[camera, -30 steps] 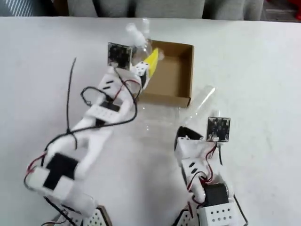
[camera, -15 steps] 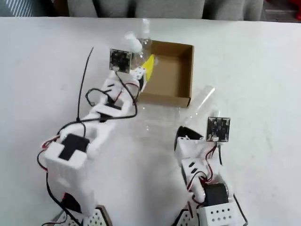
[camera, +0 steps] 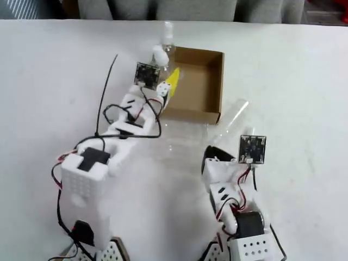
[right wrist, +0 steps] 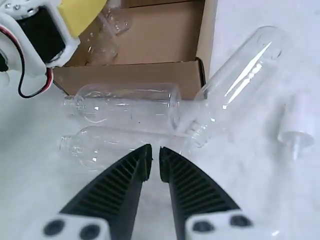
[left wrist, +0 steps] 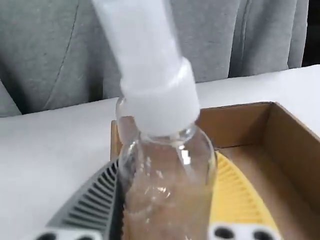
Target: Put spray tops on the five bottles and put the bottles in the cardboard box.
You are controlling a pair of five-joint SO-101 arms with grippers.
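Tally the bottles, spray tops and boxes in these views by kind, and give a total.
Clear plastic bottles: 5
White spray tops: 3
Brown cardboard box: 1
Total: 9

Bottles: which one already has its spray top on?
The bottle in the left gripper, by the cardboard box, wears a white top. The three lying before the box have bare necks.
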